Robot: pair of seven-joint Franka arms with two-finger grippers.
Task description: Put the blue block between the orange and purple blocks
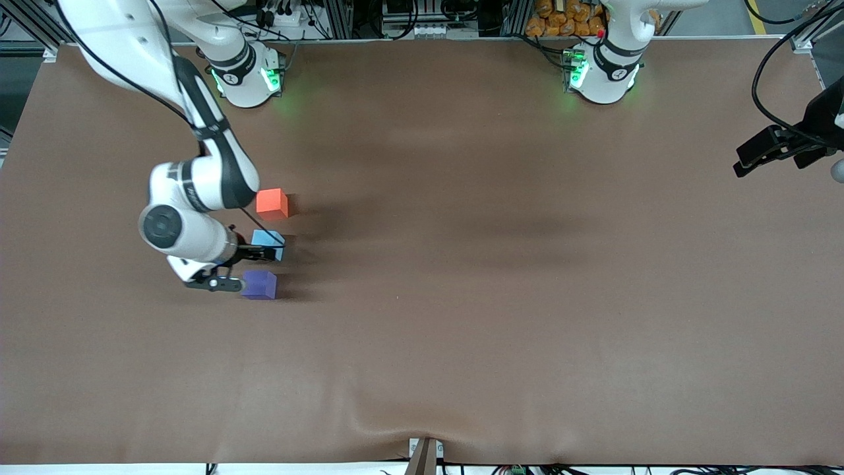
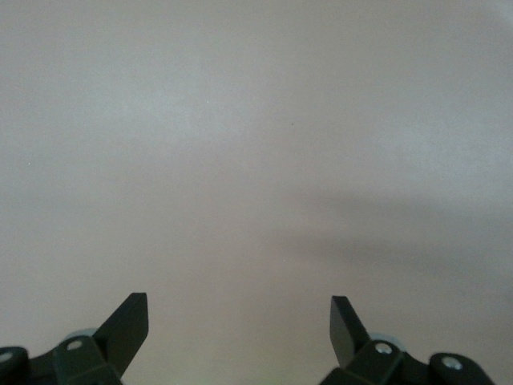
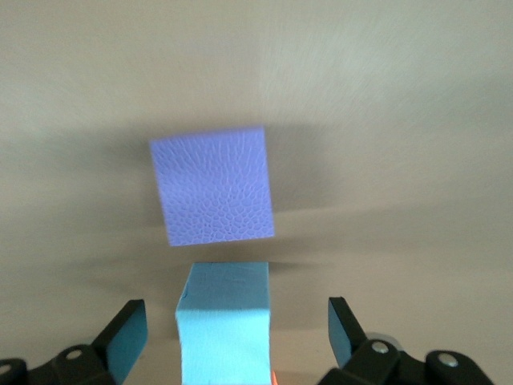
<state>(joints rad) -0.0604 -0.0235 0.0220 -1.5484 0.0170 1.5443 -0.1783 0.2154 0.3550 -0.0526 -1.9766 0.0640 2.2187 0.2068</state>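
Note:
The blue block [image 1: 267,237] sits on the table between the orange block [image 1: 271,203], which is farther from the front camera, and the purple block [image 1: 260,284], which is nearer. My right gripper [image 1: 262,253] is low over the blue block. In the right wrist view, the right gripper [image 3: 237,337] is open, with the blue block [image 3: 224,321] between its fingers [image 3: 128,337] and a gap on each side. The purple block [image 3: 213,186] lies just past it, and a sliver of the orange block [image 3: 274,377] shows at the edge. My left gripper [image 1: 748,161] waits open and empty.
The brown table mat [image 1: 461,297] is bare around the three blocks. The left wrist view shows only bare mat [image 2: 256,160] under the left gripper [image 2: 239,325]. The left arm is at its own end of the table.

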